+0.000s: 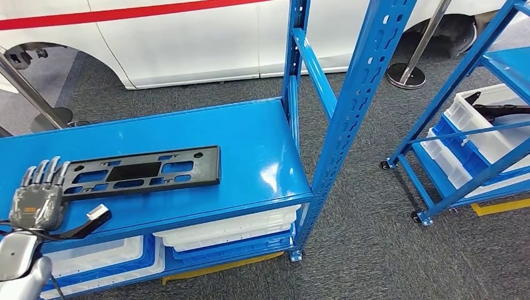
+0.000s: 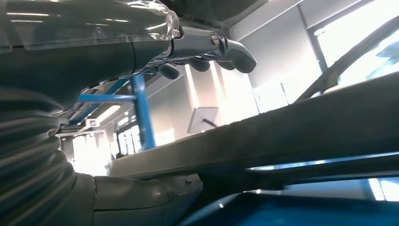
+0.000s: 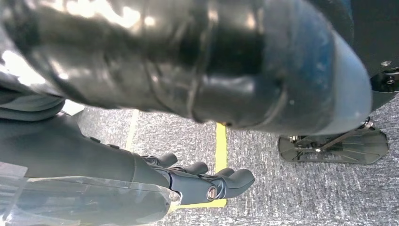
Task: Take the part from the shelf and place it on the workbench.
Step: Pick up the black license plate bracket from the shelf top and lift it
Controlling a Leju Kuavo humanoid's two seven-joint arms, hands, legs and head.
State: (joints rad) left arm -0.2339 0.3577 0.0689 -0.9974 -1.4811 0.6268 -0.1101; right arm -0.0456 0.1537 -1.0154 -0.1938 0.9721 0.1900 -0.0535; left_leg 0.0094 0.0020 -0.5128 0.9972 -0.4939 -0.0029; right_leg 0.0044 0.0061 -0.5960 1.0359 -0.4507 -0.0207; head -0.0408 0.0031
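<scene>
Part (image 1: 142, 171), the long black slotted plate, lies flat on the blue shelf (image 1: 250, 134), running along its near edge toward the left end and lying wholly on the surface, so I judge the placing not yet begun. My left robot hand (image 1: 37, 199) hovers at the near left corner, just off the plate's end, fingers spread and holding nothing; the wrist view shows the same loose fingers above the dark plate edge. That suits an approach, the hand coming in to grasp the plate. My right robot hand (image 3: 202, 181) hangs over grey carpet, fingers held out nearly straight, with nothing held.
</scene>
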